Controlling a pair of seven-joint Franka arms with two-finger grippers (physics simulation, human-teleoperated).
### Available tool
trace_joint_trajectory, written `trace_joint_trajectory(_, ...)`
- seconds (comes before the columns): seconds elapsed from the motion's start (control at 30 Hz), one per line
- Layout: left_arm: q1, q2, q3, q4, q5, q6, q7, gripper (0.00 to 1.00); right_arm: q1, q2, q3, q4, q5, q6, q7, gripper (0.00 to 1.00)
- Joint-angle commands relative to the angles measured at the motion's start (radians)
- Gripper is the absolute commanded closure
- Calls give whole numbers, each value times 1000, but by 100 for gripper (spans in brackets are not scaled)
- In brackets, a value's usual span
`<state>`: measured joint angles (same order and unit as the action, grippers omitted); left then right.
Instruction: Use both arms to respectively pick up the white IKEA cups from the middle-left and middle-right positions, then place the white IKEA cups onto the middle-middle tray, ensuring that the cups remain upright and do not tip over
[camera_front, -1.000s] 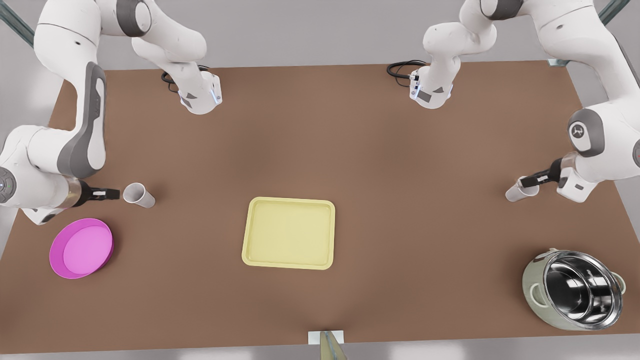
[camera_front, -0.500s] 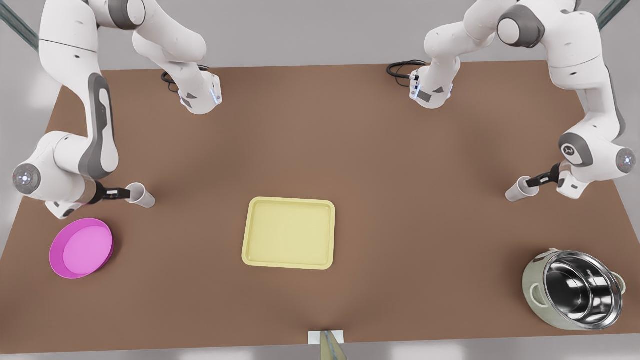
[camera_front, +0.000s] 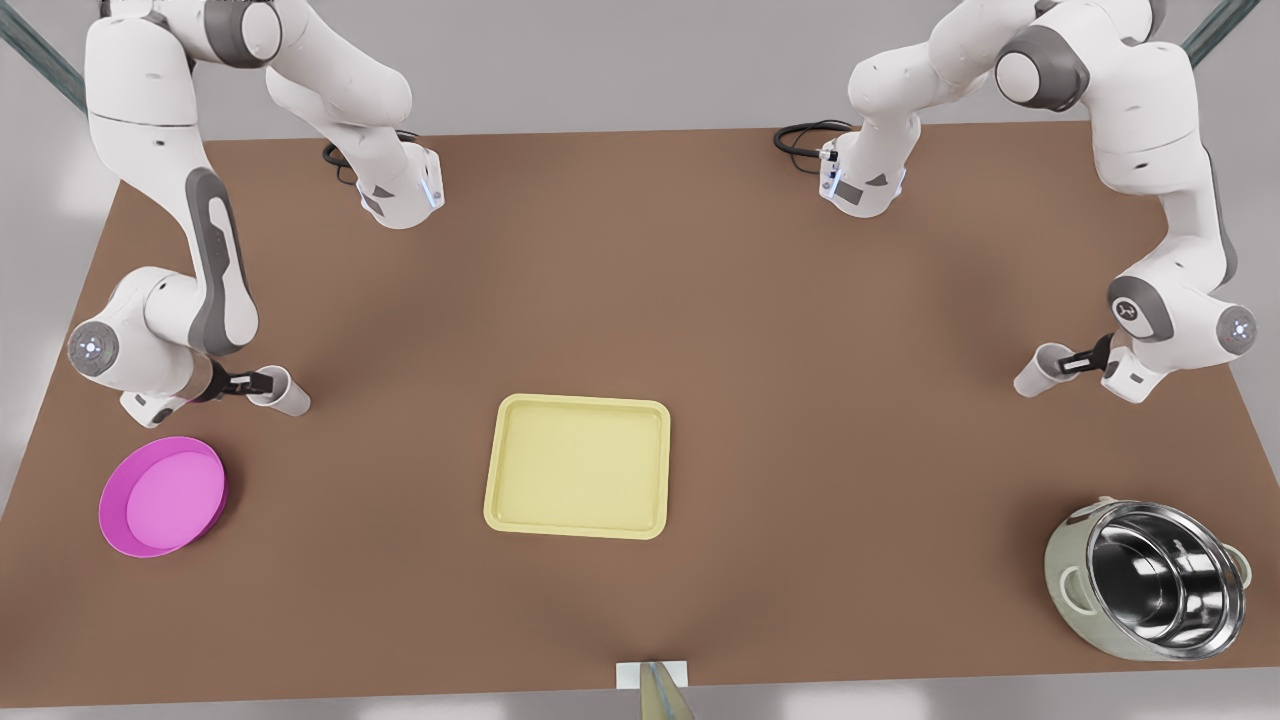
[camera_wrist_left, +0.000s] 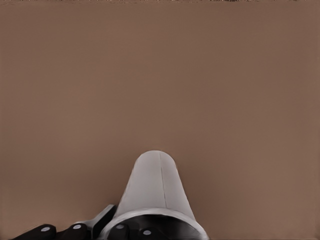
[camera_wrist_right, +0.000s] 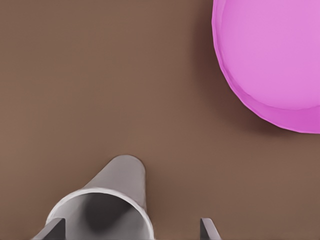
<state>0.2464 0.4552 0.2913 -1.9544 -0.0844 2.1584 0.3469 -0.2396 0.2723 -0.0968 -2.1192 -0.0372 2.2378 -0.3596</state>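
Cup (camera_front: 290, 400) by magenta bowl (camera_front: 165, 495): right tool (camera_front: 262, 383) spread wide astride its rim; left tool (camera_front: 1072, 362) at other cup (camera_front: 1035, 378), grip unclear

White cups (camera_front: 290, 398) (camera_front: 1035, 372); pale yellow tray (camera_front: 578, 466); magenta bowl (camera_front: 163, 496); brown table (camera_front: 700, 300).

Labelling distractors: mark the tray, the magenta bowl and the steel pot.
tray (camera_front: 580, 465), front view, bare floor.
magenta bowl (camera_front: 165, 497), front view, inner floor.
steel pot (camera_front: 1160, 580), front view, shiny inside.
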Motion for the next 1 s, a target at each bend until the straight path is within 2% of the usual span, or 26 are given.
trace_joint_trajectory(0.0,-7,-18,0,6,-41,-43,89,79,-4,5,0,-2,0,63,-101,0)
trace_joint_trajectory(0.1,-128,-148,0,20,-34,-112,4,79,-6,8,0,-39,3,126,-113,0)
trace_joint_trajectory(0.13,-196,-147,-3,74,-28,-137,-41,79,-6,11,0,-42,10,128,-113,0)
trace_joint_trajectory(0.2,-271,-73,-156,273,-26,-248,-362,79,-6,28,0,-39,10,141,-113,0)
trace_joint_trajectory(0.27,-358,62,-325,526,-25,-305,-729,79,-24,50,2,-38,10,149,-128,0)
trace_joint_trajectory(0.3,-403,160,-353,676,-25,-305,-877,79,-26,61,2,-39,10,157,-128,0)
trace_joint_trajectory(0.4,-553,289,-388,862,-26,-301,-1215,79,-26,85,2,-38,10,180,-136,1)
trace_joint_trajectory(0.43,-590,324,-394,928,-29,-301,-1313,79,-26,93,2,-39,10,189,-136,11)
trace_joint_trajectory(0.53,-710,367,-428,945,-32,-195,-1537,79,-26,99,5,-42,10,197,-137,40)
trace_joint_trajectory(0.57,-710,387,-474,945,-34,-172,-1562,79,-24,99,6,-39,8,197,-137,52)
trace_joint_trajectory(0.6,-713,393,-481,936,-32,-180,-1563,79,-20,100,8,-35,10,197,-137,59)
trace_joint_trajectory(0.63,-725,410,-481,937,-31,-178,-1562,79,-18,99,9,-33,10,197,-141,63)
trace_joint_trajectory(0.73,-748,461,-485,937,-32,-173,-1582,79,-18,99,11,-24,8,191,-141,65)
trace_joint_trajectory(0.8,-746,485,-509,944,-31,-166,-1580,79,-17,96,19,-13,8,183,-142,77)
trace_joint_trajectory(0.97,-740,508,-517,945,-32,-98,-1559,79,-12,91,26,39,8,134,-176,79)
